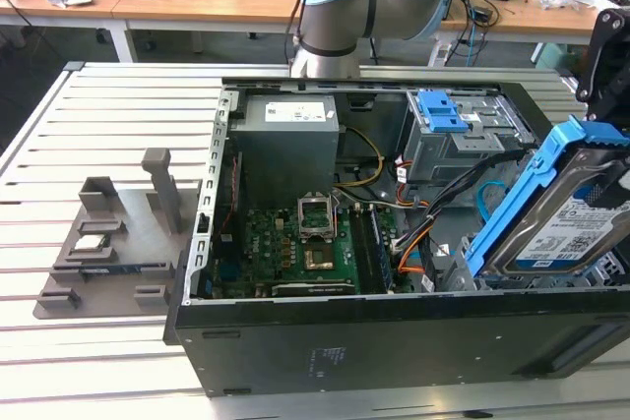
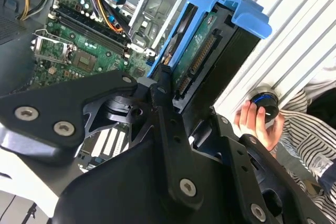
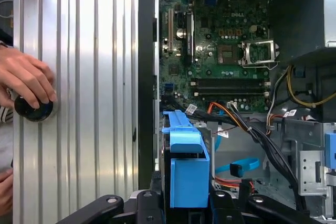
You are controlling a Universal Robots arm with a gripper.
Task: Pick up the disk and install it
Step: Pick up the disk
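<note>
The disk (image 1: 556,228), a silver drive with a white-and-blue label in a bright blue bracket, hangs tilted over the open computer case (image 1: 325,341) at the exterior view's right. My gripper (image 1: 602,115) is shut on its upper end. In the second wrist view the black fingers (image 2: 164,94) clamp the disk (image 2: 195,51) edge-on, its green circuit side showing. The first wrist view has the blue bracket of the disk (image 3: 184,171) standing out from my gripper (image 3: 184,205), beside the case's side wall.
Inside the case lie the motherboard (image 1: 305,243), a grey power supply (image 1: 287,145), a grey cage with a blue latch (image 1: 443,110) and loose cables (image 1: 413,243). A grey fixture (image 1: 118,243) sits on the slatted table. A person's hand (image 3: 26,82) rests on a black knob (image 3: 34,109).
</note>
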